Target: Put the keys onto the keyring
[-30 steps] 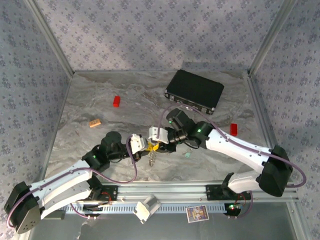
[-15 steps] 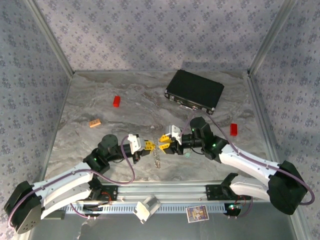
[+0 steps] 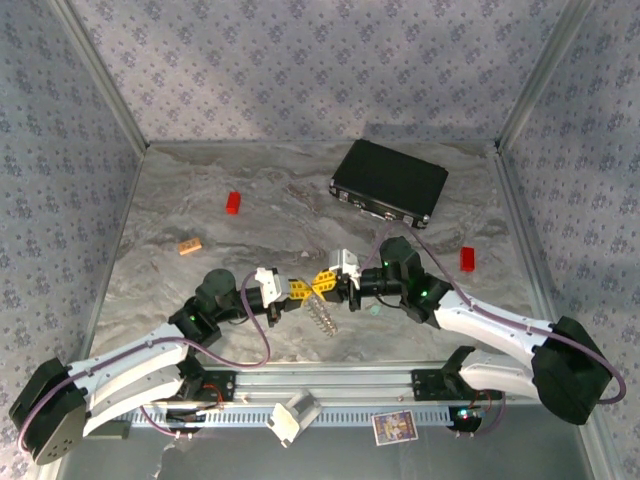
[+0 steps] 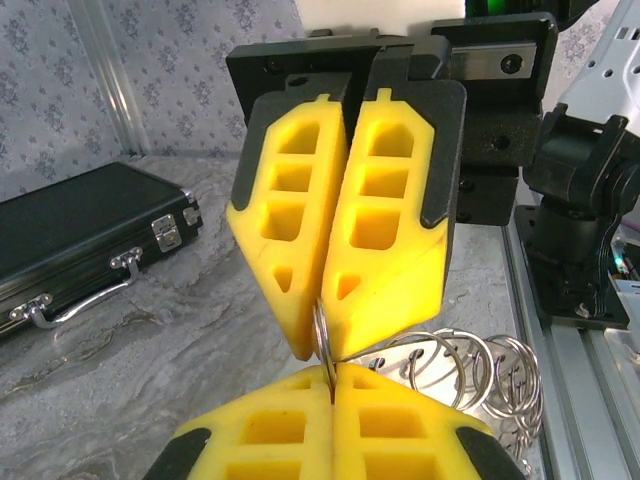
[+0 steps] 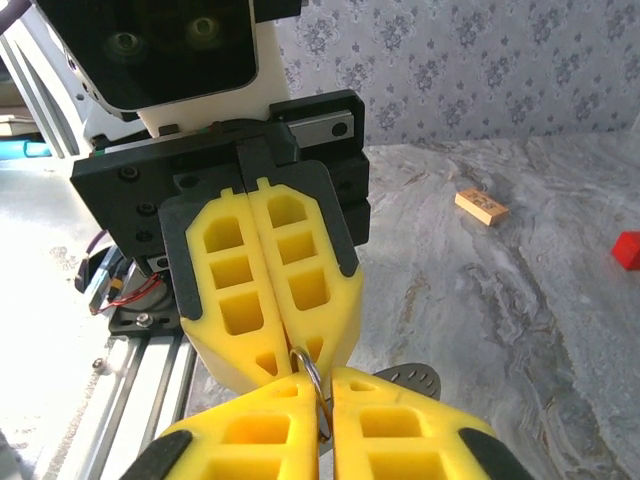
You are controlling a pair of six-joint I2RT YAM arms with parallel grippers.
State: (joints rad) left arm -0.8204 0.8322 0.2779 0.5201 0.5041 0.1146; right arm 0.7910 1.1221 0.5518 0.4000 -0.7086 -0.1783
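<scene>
The two arms meet nose to nose at centre frame in the top view. Coming in from the left, the left gripper (image 3: 303, 290) has its chunky yellow plastic pads (image 4: 300, 430) pressed together on the edge of the thin silvery metal keyring (image 3: 320, 316). The left wrist view shows the rim pinched edge-on right at the tips. The ring's fringe of small shiny wire loops (image 4: 470, 368) dangles below the pinch, toward the bottom of the top view. Straight across, the right gripper (image 3: 321, 284) is clamped on that same bit of rim from the other side, fingers tight together too. So the ring is up off the grey marbled table (image 3: 170, 300), strung between both.

What matters next: the tiny key with the mint-green plastic head (image 3: 374, 309) lies on the table to the right of the pinch, just beside the right arm's wrist, so the right arm is way nearer. It's too small to read which way its shank points. My guess is one hand has to let go to fetch it, and that thin wire could swing.
</scene>
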